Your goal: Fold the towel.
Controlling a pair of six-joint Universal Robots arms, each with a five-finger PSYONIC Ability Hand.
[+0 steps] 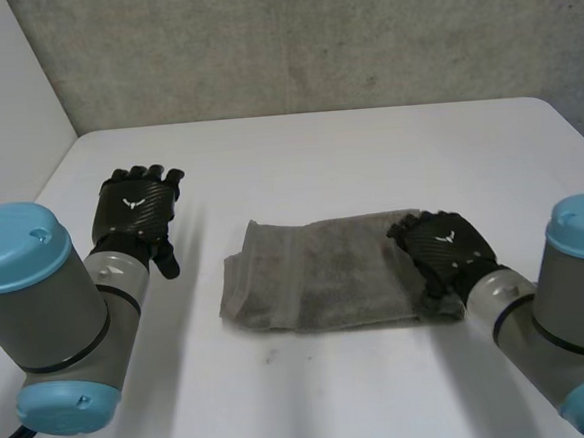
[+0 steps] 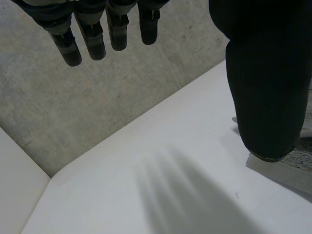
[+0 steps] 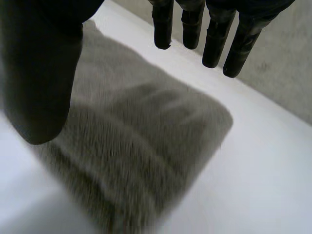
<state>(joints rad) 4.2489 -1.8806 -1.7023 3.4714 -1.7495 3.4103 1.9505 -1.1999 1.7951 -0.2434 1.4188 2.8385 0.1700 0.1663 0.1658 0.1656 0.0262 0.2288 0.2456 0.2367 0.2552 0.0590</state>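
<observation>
On the table (image 1: 318, 157), the towel (image 1: 316, 277) lies lengthwise left to right.

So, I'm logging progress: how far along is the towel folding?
Done: the towel lies folded in layers, a rectangle on the table. In hand: nothing gripped; the right hand is open over one end, the left hand open over bare table. Left: perhaps a final fold or smoothing.

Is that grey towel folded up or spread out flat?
Folded. The towel lies as a compact rectangle, with stacked layers showing along its edge nearest the left hand.
</observation>
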